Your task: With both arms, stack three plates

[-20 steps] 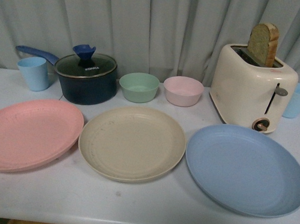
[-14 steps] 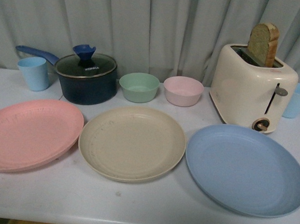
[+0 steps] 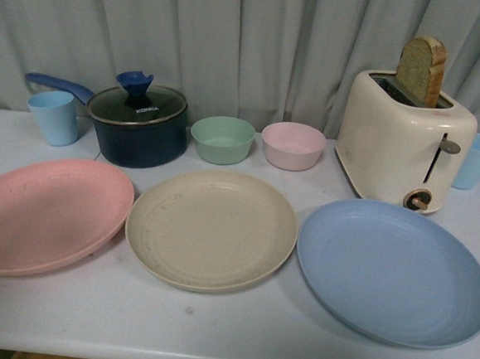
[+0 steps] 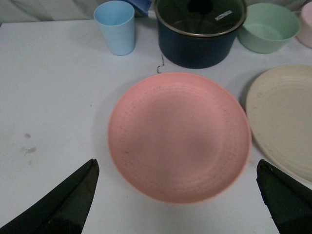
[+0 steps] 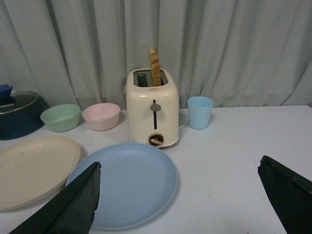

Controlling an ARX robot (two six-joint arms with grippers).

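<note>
While both sets of jaws stand spread wide and grasp nothing, the left gripper [image 4: 176, 165] looks down on the pink plate [image 4: 178, 136], which shows between its black fingers [image 4: 68, 200], and the right gripper [image 5: 179, 163] faces the light blue plate [image 5: 124, 183] with the toaster [image 5: 152, 109] beyond it. Seen from the front, the three plates lie flat, side by side on the white table [image 3: 212, 327], none stacked: pink at the lower left of the frame, the cream plate [image 3: 211, 230] in the middle, blue at the lower right. Behind them, from left to right, stand a blue cup [image 3: 54, 117], a lidded dark pot [image 3: 138, 126], a green bowl [image 3: 222, 139], a pink bowl [image 3: 292, 145] and the toaster holding a bread slice [image 3: 421, 71], with a second blue cup [image 3: 478, 161] at the right edge.
</note>
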